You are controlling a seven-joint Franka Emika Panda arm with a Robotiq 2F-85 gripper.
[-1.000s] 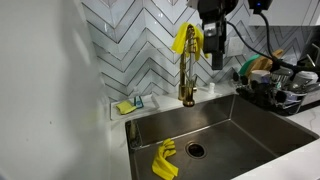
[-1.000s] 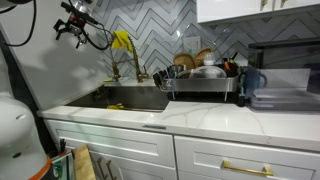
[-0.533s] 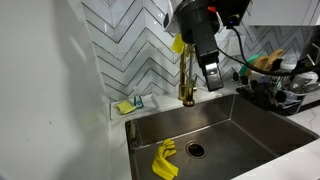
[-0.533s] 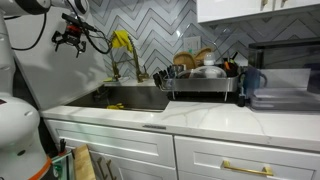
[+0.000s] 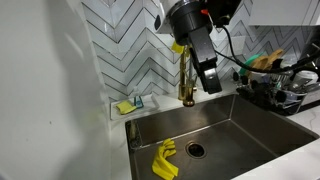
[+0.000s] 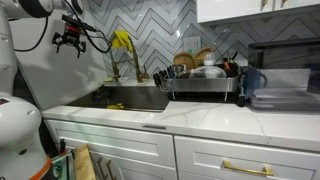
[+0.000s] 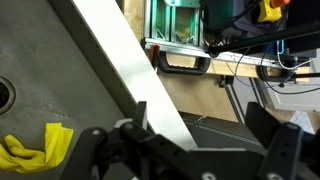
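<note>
Gripper [image 5: 212,82] is up in the air over the sink [image 5: 250,115], jaws spread wide with nothing between them. The wrist view shows the two fingers [image 7: 95,148] far apart at the bottom edge. In an exterior view the gripper [image 6: 68,44] hangs high above the counter [image 6: 220,118], off to one side of the faucet [image 6: 134,66]. The draped glove [image 6: 121,41], yellow, is slung over the top of the brass faucet [image 5: 187,88]. It is near the gripper but apart from it, and in an exterior view the arm covers most of it, leaving a yellow patch [image 5: 178,46]. A second yellow piece, the sink glove [image 5: 164,160], lies crumpled on the steel basin floor just beside the drain [image 5: 195,150]. It also shows at the lower left of the wrist view [image 7: 35,148], to the left of the fingers. A yellow-and-green sponge [image 5: 125,106] sits on the ledge behind the basin, at the foot of the herringbone tile. A dish rack [image 6: 200,85] loaded with plates and bowls stands on the counter beyond the faucet. Any labels or printing on the rack items are too small to read.
</note>
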